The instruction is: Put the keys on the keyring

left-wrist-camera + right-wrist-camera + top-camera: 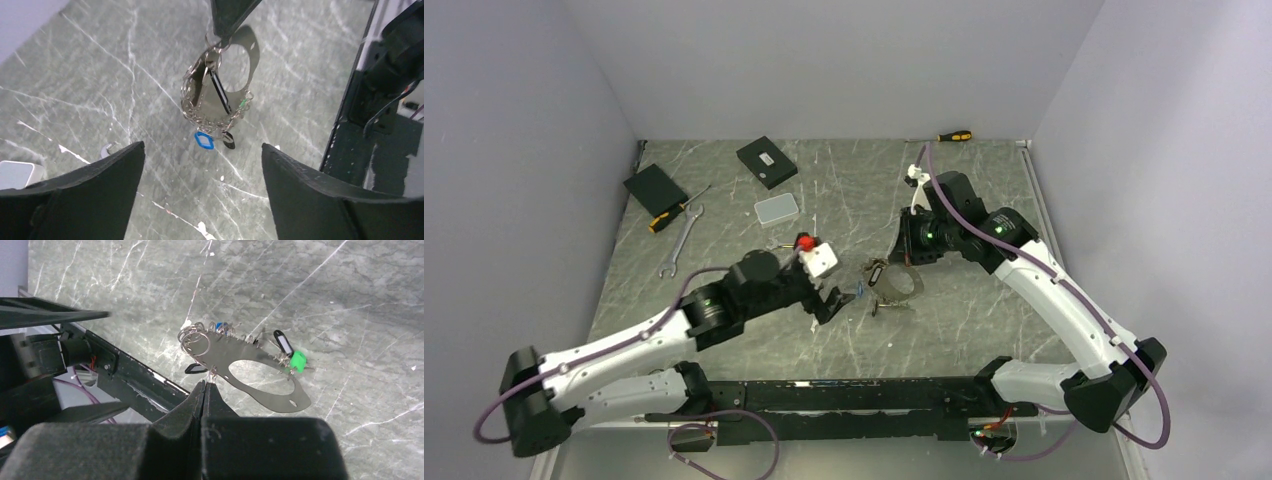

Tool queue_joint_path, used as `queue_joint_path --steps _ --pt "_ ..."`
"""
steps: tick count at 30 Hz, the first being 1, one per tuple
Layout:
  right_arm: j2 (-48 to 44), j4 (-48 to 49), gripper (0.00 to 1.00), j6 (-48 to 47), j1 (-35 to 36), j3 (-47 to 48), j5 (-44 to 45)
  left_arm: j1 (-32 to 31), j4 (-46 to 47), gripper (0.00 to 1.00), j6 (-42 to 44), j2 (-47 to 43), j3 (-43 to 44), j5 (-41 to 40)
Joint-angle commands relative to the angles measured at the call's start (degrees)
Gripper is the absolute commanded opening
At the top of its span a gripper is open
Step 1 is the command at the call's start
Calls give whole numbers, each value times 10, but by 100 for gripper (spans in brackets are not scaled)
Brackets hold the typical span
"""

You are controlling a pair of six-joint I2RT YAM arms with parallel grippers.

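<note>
Keys [200, 117] blur into one fringe on the keyring [197, 342] pinched between my clamped right fingers [190, 402]; my left fingers [107, 175] gape wide, empty.

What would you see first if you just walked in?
A keyring bristling with tiny keys and a bright green tag, in the middle of the table. The shut right gripper pinches it by one edge, and the left gripper gapes open, facing it.

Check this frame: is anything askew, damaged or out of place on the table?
Nothing looks damaged or spilled. The keyring is held askew, pinched by one small edge loop in the shut right fingers, with its keys bunched along one side. The left fingers are open and empty.
</note>
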Motion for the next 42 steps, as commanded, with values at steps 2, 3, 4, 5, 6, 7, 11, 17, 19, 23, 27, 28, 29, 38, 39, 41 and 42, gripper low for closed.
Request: queue_joint_path --steps 2,3,4,5,6,7,11,17,19,23,27,28,29,38,39,41,42 --pt "-1 24 0 0 -2 19 0 -3 90 99 0 -96 -63 -6" --pt "-2 25 0 0 -2 18 -1 -3 115 100 2 -98 -76 -7" --pt "-3 27 0 1 -2 17 -3 -3 138 99 1 -93 -82 -6" --pt "-5 30 0 1 -2 15 -5 -3 143 100 1 -82 -80 -2" --pt "-12 36 0 2 -2 12 -10 -3 147 99 1 -68 -74 0" --pt "-16 41 0 3 -2 10 -13 -3 153 100 1 -54 -68 4" --pt "-20 40 0 -5 -1 6 -28 -3 213 99 13 -8 -60 24" --pt "-41 58 0 -17 0 -6 -53 -3 237 100 46 52 -21 56" --pt "-41 52 0 -27 0 -6 -53 -3 243 99 51 56 -15 66" --pt "-46 51 0 -37 1 -13 -57 -2 243 100 64 67 -4 67" --pt "-50 55 0 -45 3 -16 -71 -2 239 100 77 82 5 68" --pt "-52 55 0 -47 3 -16 -73 -2 241 100 80 85 6 68" --pt "-53 57 0 -48 4 -17 -74 -2 243 100 82 90 7 69" --pt "-70 65 0 -48 5 -26 -86 13 249 87 76 137 26 115" --pt "-72 66 0 -47 5 -27 -88 15 249 85 75 140 27 116" --pt "-76 67 0 -46 5 -30 -91 22 262 84 69 144 25 121" --pt "-78 68 0 -46 5 -32 -93 25 267 83 66 145 25 125"
